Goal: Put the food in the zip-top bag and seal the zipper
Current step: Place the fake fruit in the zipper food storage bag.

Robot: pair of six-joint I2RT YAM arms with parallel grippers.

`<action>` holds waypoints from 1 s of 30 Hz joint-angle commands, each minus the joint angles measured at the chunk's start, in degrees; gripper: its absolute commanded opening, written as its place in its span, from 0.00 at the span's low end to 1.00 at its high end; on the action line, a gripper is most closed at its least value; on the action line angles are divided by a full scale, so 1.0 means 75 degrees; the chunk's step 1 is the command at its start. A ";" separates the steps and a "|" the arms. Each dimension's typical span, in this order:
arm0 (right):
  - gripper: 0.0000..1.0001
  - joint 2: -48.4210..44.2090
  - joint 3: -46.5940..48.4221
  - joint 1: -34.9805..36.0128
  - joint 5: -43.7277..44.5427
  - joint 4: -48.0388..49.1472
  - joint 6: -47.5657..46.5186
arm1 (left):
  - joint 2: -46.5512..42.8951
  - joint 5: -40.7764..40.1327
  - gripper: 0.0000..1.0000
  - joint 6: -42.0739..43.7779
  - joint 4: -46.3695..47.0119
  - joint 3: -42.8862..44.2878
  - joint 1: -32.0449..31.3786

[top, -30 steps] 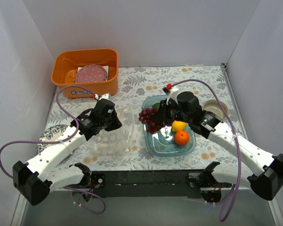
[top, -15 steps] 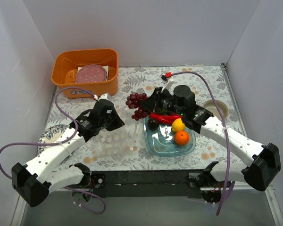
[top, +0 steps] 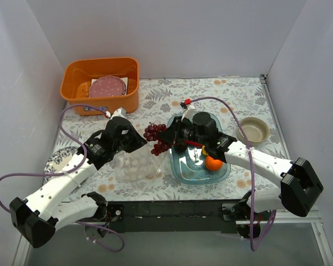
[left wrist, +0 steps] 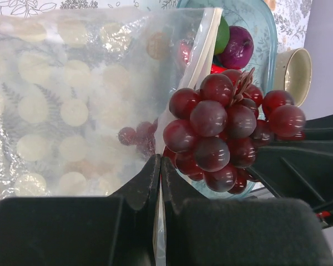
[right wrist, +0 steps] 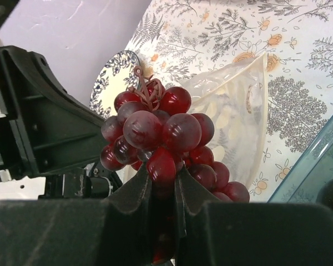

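Note:
My right gripper [top: 167, 137] is shut on the dark red grape bunch [top: 156, 136] and holds it just right of the mouth of the clear zip-top bag [top: 134, 165]. The bunch fills the right wrist view [right wrist: 164, 136] and shows in the left wrist view [left wrist: 225, 133]. My left gripper [top: 141, 144] is shut on the bag's mouth edge with the zipper strip [left wrist: 202, 50] and lifts it. An orange [top: 213, 163], a red chili [top: 195, 143], a purple piece [left wrist: 237, 47] and a green fruit [left wrist: 222, 34] lie in the blue tray [top: 184, 174].
An orange bin [top: 101, 85] with a pink dotted plate [top: 106, 87] stands at the back left. A beige bowl [top: 253, 130] sits at the right. A patterned plate [top: 58, 160] lies at the left under my left arm.
My right gripper has carried the grape bunch left from over the tray to the bag's mouth. My left gripper has stayed on the bag's edge and shifted slightly.

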 commanded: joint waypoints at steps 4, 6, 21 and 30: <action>0.02 -0.0410 -0.0240 0.0044 0.0293 0.0261 -0.0128 | -0.0391 -0.0807 0.00 -0.0166 -0.0388 0.0426 -0.0025; 0.02 -0.0492 -0.0370 0.0055 0.0293 0.0179 -0.0234 | -0.0357 -0.1042 0.00 -0.0166 -0.0587 0.0531 -0.0013; 0.04 0.0467 0.0801 0.0091 -0.0737 -0.1696 -0.1582 | -0.0392 -0.1125 0.00 -0.0131 -0.0412 0.0520 -0.0013; 0.07 0.1417 0.2055 0.0278 -0.0902 -0.2189 -0.1547 | -0.0285 -0.0269 0.00 0.0010 0.0209 0.0216 -0.0025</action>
